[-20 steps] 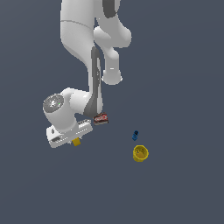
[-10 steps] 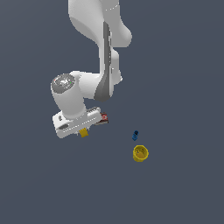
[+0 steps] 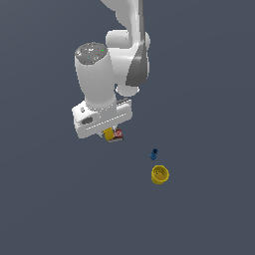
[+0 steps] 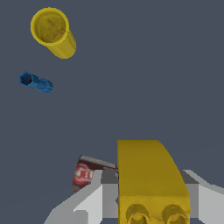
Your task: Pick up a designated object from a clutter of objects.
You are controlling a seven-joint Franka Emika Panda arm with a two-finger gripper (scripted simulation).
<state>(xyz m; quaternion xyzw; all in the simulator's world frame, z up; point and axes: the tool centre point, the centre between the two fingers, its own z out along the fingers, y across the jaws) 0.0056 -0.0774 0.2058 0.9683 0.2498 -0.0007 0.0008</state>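
Note:
The designated object, a small yellow brick-like block (image 4: 146, 179) with round bumps, sits between my gripper (image 4: 151, 205) fingers, which are shut on it. In the exterior view the yellow block (image 3: 108, 133) hangs just under the white hand, lifted off the grey floor, and my gripper (image 3: 109, 132) is mostly hidden by the hand. The rest of the clutter lies below: a dark red-labelled flat box (image 3: 118, 134) (image 4: 89, 173) right behind the block, a tiny blue piece (image 3: 154, 154) (image 4: 36, 82), and a round yellow cup (image 3: 160, 175) (image 4: 53, 31).
The arm's white links (image 3: 112, 64) rise above the hand toward the top of the exterior view. Plain dark grey floor (image 3: 209, 209) surrounds the items.
The hand has risen and swung toward the exterior view's right with the yellow block held in it. Box, blue piece and cup have stayed where they were.

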